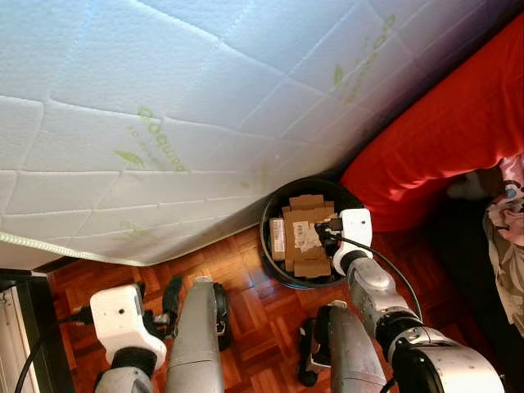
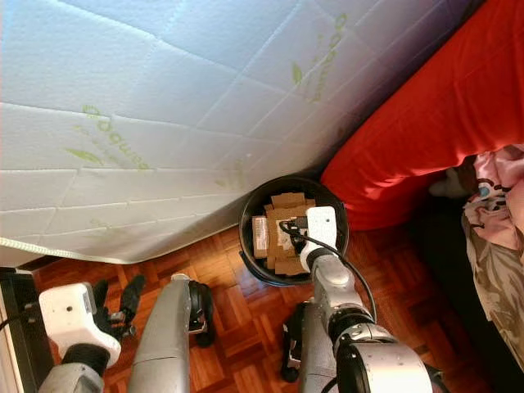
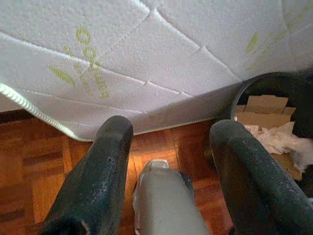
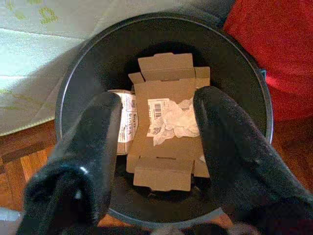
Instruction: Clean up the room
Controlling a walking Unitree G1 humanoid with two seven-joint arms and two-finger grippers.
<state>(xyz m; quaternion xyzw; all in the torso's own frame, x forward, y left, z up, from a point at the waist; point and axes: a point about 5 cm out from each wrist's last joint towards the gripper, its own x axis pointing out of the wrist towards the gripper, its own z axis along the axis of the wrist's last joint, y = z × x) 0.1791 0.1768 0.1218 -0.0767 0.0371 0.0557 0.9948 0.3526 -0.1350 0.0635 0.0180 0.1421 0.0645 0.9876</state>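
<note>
The right gripper (image 4: 151,147) hangs wide open and empty, right over the black bin (image 4: 73,98). The crumpled paper (image 4: 176,122) lies on the cardboard (image 4: 164,166) below it. If it dips lower, its fingers could bump the rim and tip the bin. The left gripper (image 3: 171,161) is open and empty too, low by the floor.

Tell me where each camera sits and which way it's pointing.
Left and right eye views: on the head, looking down at the mattress, parquet floor, both silver arms and the black bin.
Left wrist view: along the open left gripper toward the mattress edge.
Right wrist view: straight down through the open right gripper into the bin of cardboard.
All views share the bin.
</note>
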